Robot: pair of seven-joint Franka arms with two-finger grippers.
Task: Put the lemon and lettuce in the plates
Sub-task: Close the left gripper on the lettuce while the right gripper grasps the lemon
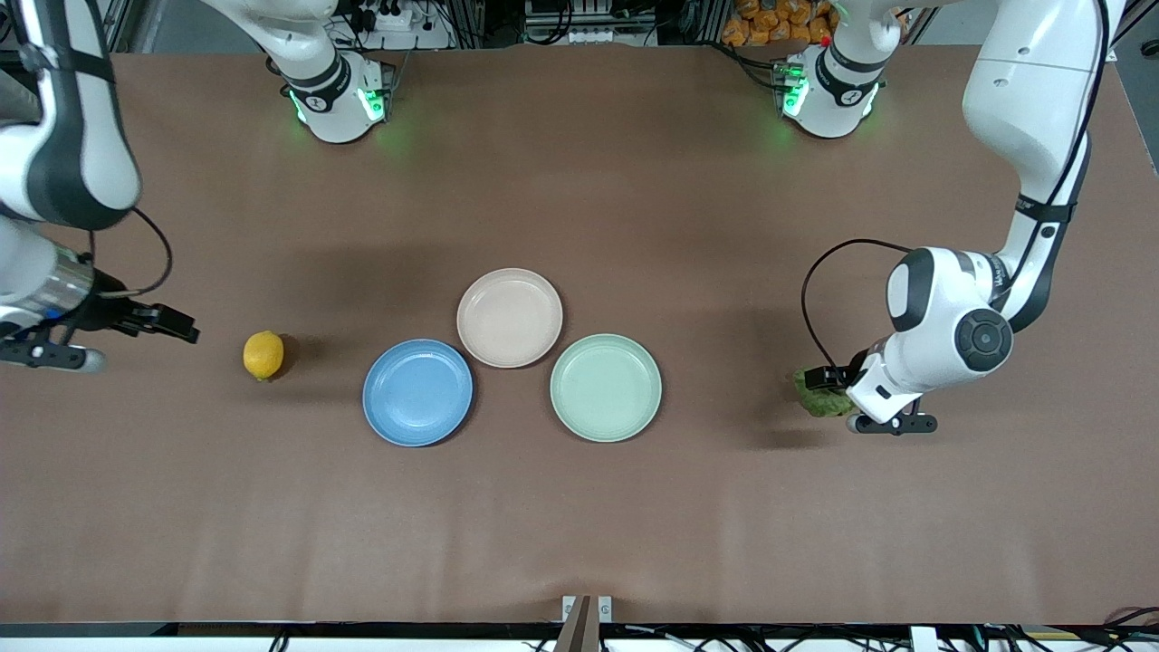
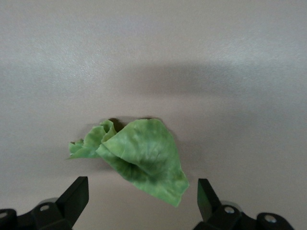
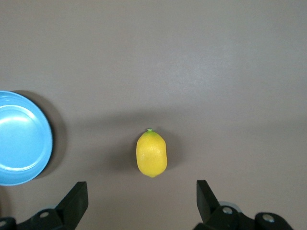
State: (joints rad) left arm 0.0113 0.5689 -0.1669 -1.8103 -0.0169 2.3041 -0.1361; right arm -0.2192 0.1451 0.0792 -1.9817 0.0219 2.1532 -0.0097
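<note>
The lemon (image 1: 263, 355) lies on the table toward the right arm's end, beside the blue plate (image 1: 417, 392). The beige-pink plate (image 1: 509, 317) sits just farther from the front camera, close to the blue one. Both plates are empty. The lettuce (image 1: 819, 394) lies on the table toward the left arm's end. My left gripper (image 1: 826, 380) is low over the lettuce (image 2: 139, 158), open (image 2: 142, 196), with the leaf still below the fingers. My right gripper (image 1: 181, 326) is open (image 3: 142, 199) and empty, short of the lemon (image 3: 151, 153). The blue plate's rim (image 3: 24, 139) also shows in the right wrist view.
A mint-green plate (image 1: 606, 388), empty, sits beside the blue and beige-pink plates, toward the left arm's end. The brown table (image 1: 579, 525) is bare between the plates and the front edge.
</note>
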